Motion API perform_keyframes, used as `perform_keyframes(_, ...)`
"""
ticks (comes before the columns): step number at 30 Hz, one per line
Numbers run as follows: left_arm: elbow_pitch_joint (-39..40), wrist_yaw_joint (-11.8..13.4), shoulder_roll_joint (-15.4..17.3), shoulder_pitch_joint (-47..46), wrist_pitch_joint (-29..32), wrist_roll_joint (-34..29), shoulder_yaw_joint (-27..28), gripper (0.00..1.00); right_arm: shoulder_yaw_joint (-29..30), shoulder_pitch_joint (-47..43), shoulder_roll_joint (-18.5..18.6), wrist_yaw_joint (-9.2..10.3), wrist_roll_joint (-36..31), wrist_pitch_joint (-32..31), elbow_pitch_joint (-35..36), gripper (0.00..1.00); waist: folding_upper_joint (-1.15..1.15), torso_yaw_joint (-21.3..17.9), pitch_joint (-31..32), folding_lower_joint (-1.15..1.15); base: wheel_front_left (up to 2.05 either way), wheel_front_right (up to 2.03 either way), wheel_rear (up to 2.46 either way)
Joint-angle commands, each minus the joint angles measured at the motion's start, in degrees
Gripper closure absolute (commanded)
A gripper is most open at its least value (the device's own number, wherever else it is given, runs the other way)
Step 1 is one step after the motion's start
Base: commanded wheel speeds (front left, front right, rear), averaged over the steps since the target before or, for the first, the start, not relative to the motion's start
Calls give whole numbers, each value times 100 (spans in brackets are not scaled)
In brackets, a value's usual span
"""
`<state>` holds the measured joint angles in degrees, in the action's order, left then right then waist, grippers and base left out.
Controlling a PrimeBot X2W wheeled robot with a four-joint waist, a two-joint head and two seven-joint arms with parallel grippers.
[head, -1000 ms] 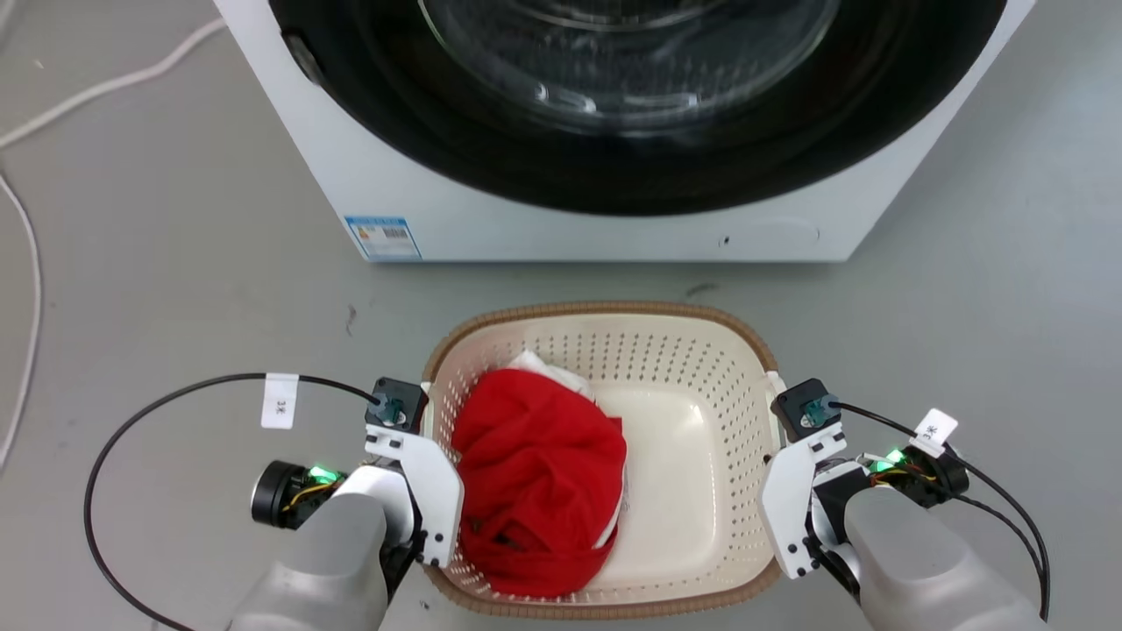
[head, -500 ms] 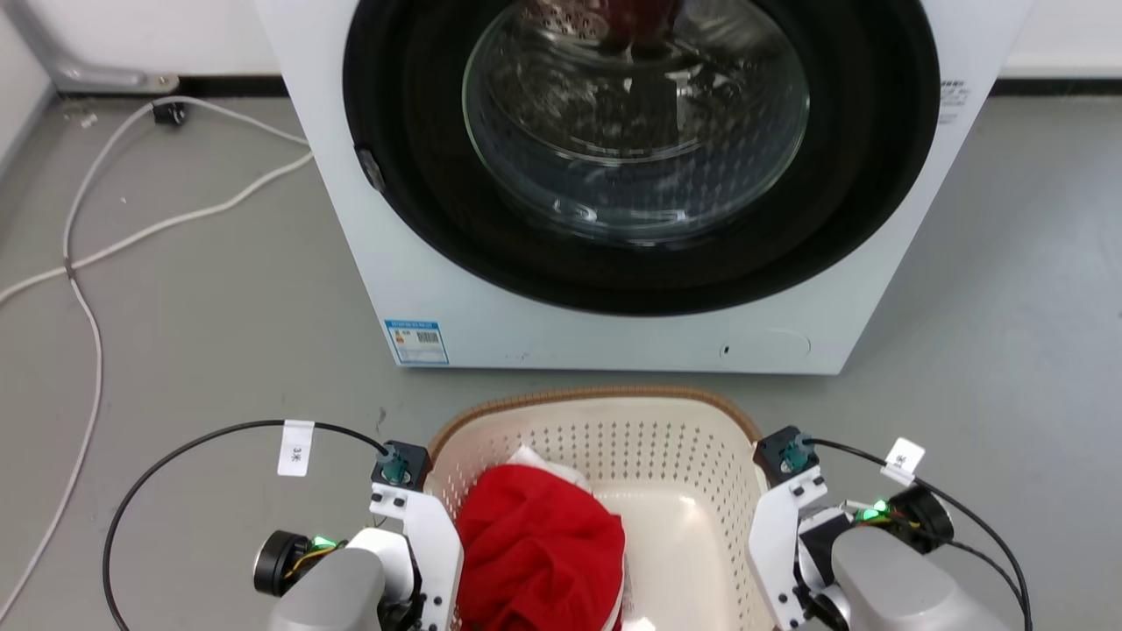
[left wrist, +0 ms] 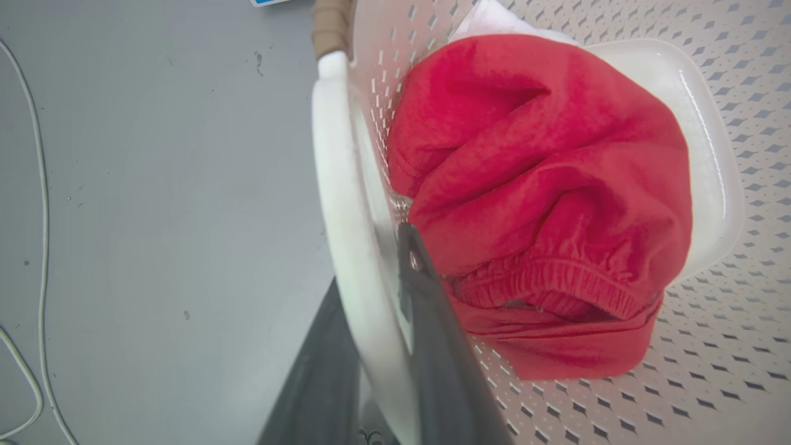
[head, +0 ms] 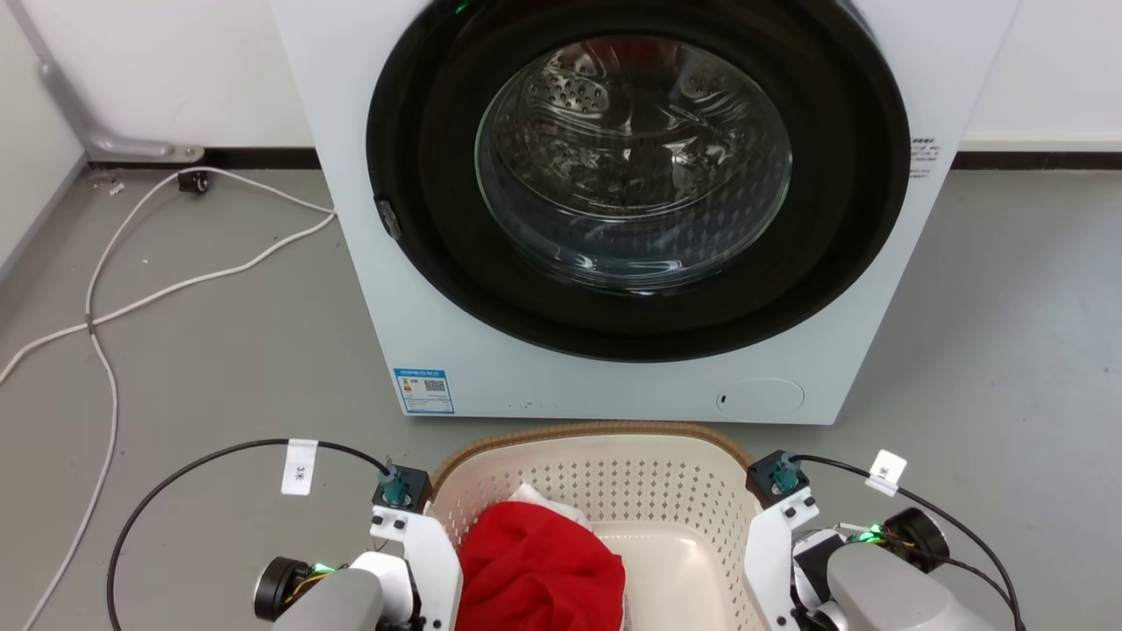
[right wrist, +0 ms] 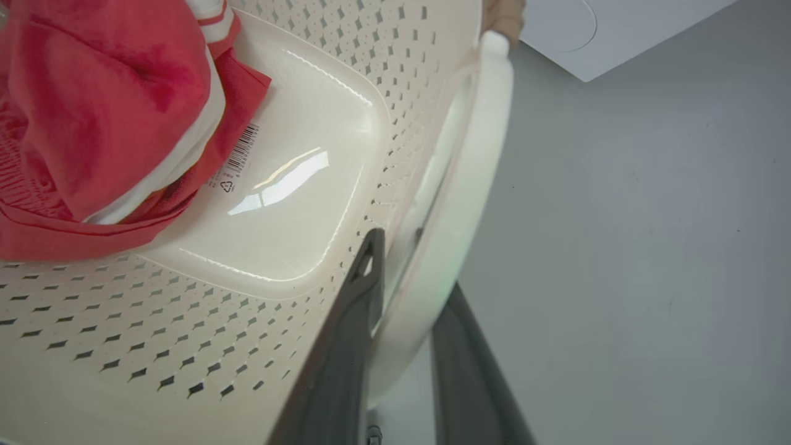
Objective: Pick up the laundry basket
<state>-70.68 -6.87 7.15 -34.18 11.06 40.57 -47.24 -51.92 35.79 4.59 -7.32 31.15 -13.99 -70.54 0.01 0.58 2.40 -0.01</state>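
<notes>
Just in front of the washing machine [head: 368, 289], low in the head view, you have the laundry basket [head: 614, 486] between the two arms, its brown rim near the machine's front panel. Your left gripper [left wrist: 374, 272] is closed narrow on the left handle [left wrist: 343, 185]. One dark finger lies inside the perforated wall and the other outside, with the white loop pinched between them. Your right gripper [right wrist: 411, 266] grips the right handle [right wrist: 479, 173] the same way, inner finger along the wall, outer finger on the floor side, the loop held between them. Inside, a red garment [left wrist: 531, 185] is bunched against the left wall, just beside the inner left finger, and a bit of white cloth [left wrist: 494, 15] peeks out at its far end. A barcode label [right wrist: 238, 154] lies on the glossy bottom right beside the garment. You cannot tell from these views whether the base rests on the grey floor [head: 219, 368] or hangs above it. White cables [head: 175, 285] trail across the floor to the left of the machine.
</notes>
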Motion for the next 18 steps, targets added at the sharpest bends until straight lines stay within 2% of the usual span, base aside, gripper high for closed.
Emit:
perform_keyframes(1,92,-100,-163,78,-3,41,-65,100,-111,-25,-138,-30,70,15,153,100,-1,-13,35,1,0,0,0)
perform_keyframes(18,32,-99,-154,94,-27,369,-379,100,-754,-13,-81,-31,714,-83,119,100,-1,-19,136,1,0,0,0)
